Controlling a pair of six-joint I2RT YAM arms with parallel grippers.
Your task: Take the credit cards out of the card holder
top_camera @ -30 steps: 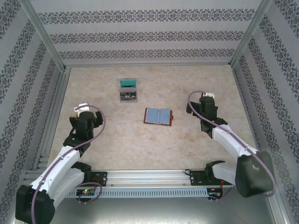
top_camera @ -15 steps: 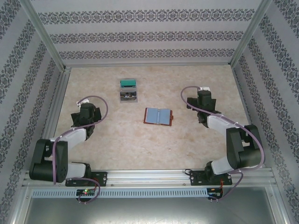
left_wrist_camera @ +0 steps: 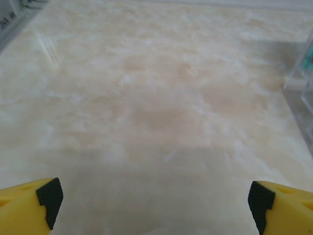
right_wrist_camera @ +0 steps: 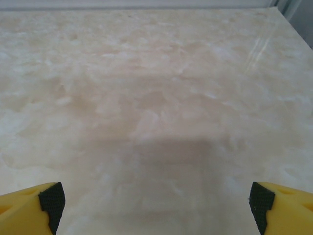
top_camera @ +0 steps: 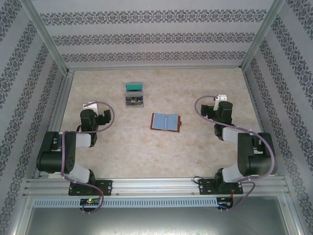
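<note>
Wrist cams: my left gripper [left_wrist_camera: 155, 201] and right gripper [right_wrist_camera: 156, 200] are both spread wide, with nothing between the yellow fingers [left_wrist_camera: 29, 203]. Bare table [right_wrist_camera: 146, 98] lies under each. The left wrist cam catches a clear box [left_wrist_camera: 304, 81] edge ahead-right of my left gripper.

The top cam gives the layout. The card holder [top_camera: 166, 122] lies between my grippers, right of the left one and left of the right one, well apart from both.

Versus a second ago, both my arms are folded back with elbows up over the bases. The grippers have shifted and sit lower than before. Card holder and box are unmoved.

The card holder lies open flat, with a brown rim and two grey-blue inner panels. It's too small to make out any cards.
</note>
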